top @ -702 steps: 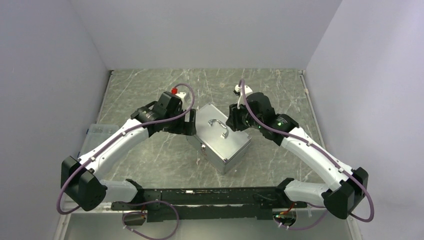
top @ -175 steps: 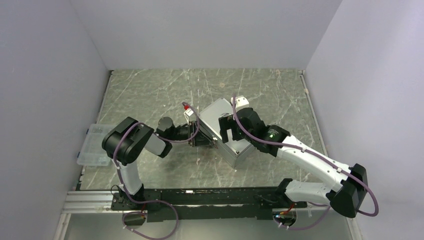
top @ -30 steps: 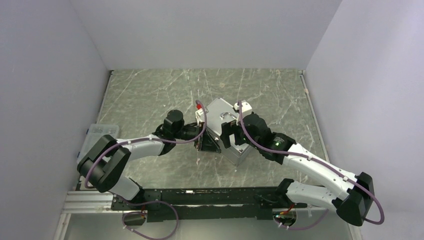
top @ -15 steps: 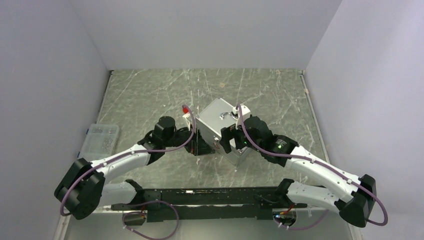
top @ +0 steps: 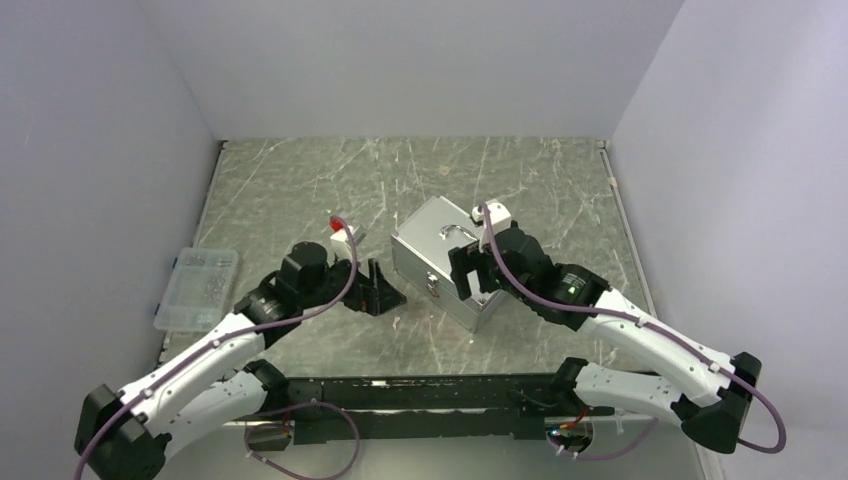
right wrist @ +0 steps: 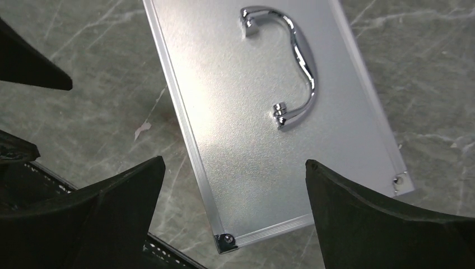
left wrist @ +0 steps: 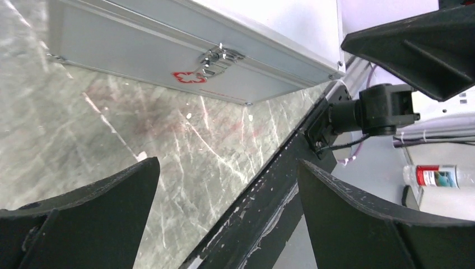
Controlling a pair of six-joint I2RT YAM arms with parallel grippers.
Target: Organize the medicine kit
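Silver-grey boxy metal medicine kit (top: 440,250) sits mid-frame with its lid down. The left gripper (top: 383,290), fingers wide apart and empty, faces the front latch (left wrist: 215,56); the right gripper (top: 470,282), equally spread, hovers over the curved handle (right wrist: 297,50). A one-sided push might skid the case across the marble tabletop (top: 300,190). The clear plastic box (top: 197,288) at far left blocks nothing

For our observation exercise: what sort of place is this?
Probably a robot test cell: left arm and right arm on a rail, plain walls boxing the table, a medicine kit.
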